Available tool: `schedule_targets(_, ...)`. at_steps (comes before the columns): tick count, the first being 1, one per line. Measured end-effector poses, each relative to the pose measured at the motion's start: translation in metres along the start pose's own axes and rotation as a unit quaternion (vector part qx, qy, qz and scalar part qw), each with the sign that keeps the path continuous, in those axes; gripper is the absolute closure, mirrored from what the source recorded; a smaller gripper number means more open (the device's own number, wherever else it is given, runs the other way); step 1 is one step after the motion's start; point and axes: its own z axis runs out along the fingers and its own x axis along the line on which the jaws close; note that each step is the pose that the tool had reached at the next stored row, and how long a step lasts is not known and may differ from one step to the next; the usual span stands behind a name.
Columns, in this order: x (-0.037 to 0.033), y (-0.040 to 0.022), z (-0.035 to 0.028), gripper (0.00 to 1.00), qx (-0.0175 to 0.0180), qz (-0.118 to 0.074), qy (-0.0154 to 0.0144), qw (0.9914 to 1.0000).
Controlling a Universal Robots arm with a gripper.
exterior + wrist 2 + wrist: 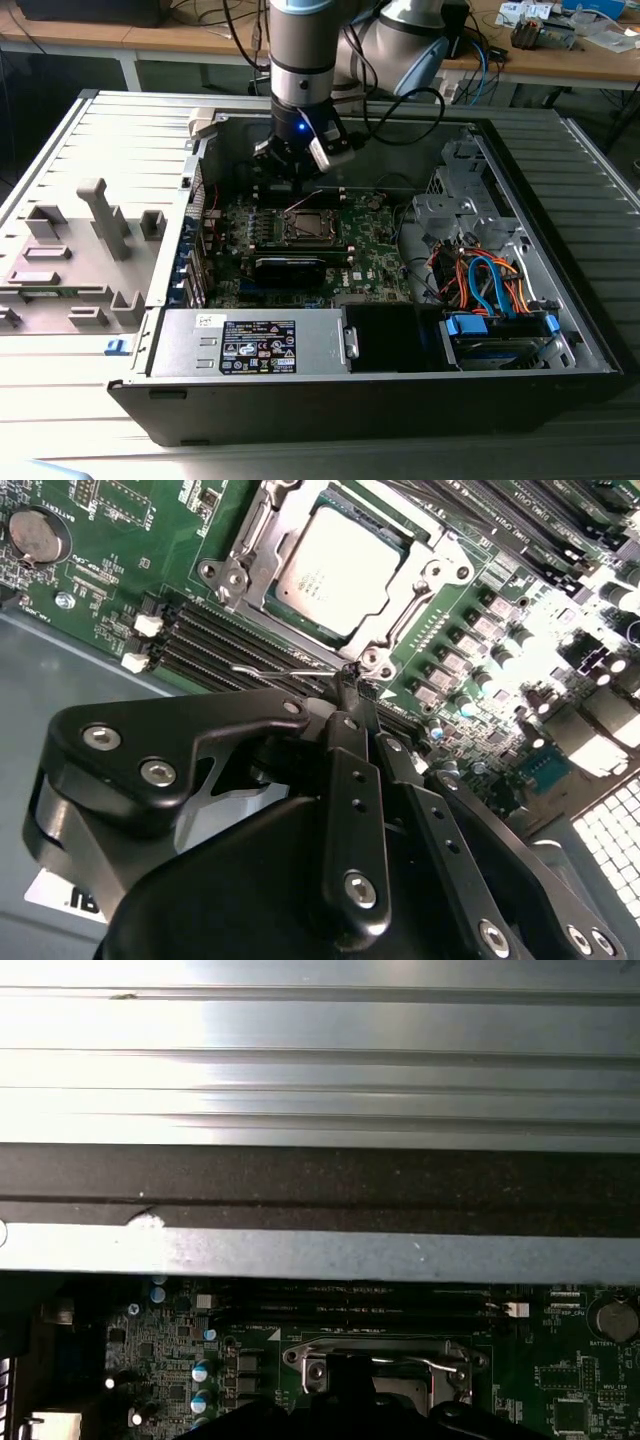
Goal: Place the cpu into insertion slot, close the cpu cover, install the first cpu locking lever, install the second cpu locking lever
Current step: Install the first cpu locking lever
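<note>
The cpu (335, 565) lies flat in the insertion slot (305, 227) on the green motherboard, silver top up. The cpu cover (420, 575) is down around it, framing the chip. A thin wire locking lever (285, 668) sticks out from the socket's edge and stands raised off the board. My gripper (348, 678) is just beside the socket, shut on the end of this lever. In the exterior view the gripper (300, 160) hangs right above the socket's far side. The first wrist view shows the socket frame (380, 1365) with a lever wire (400, 1358) across it.
Rows of black memory slots (215, 640) run beside the socket. A long black card (290, 268) sits on its near side. The case's grey wall (320, 1250) rises close behind the gripper. Drive cage and coloured cables (490, 285) fill the exterior view's right.
</note>
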Motion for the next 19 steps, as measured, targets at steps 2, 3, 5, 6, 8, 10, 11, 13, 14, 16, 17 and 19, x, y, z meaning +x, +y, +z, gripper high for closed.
schedule_targets(2,-0.0027,0.0011,0.0012,0.89,0.0010,0.000,0.0001,1.00000)
schedule_targets(3,-0.0039,0.0012,0.0016,0.89,0.0012,0.000,0.0000,1.00000)
schedule_targets(5,-0.0058,0.0015,0.0021,0.89,0.0015,0.000,0.0000,1.00000)
schedule_targets(6,-0.0067,0.0015,0.0024,0.89,0.0017,0.000,0.0000,1.00000)
schedule_targets(8,-0.0081,0.0017,0.0028,0.89,0.0019,0.000,0.0000,1.00000)
schedule_targets(10,-0.0096,0.0017,0.0032,0.89,0.0021,0.000,0.0000,1.00000)
schedule_targets(11,-0.0102,0.0017,0.0034,0.89,0.0023,0.000,0.0001,1.00000)
schedule_targets(13,-0.0116,0.0017,0.0038,0.89,0.0024,0.000,0.0000,1.00000)
schedule_targets(14,-0.0122,0.0017,0.0040,0.89,0.0026,0.000,0.0001,1.00000)
schedule_targets(16,-0.0135,0.0017,0.0045,0.89,0.0028,0.000,0.0001,1.00000)
schedule_targets(17,-0.0144,0.0018,0.0048,0.89,0.0028,0.000,0.0001,1.00000)
schedule_targets(19,-0.0158,0.0018,0.0054,0.89,0.0029,0.000,0.0001,1.00000)
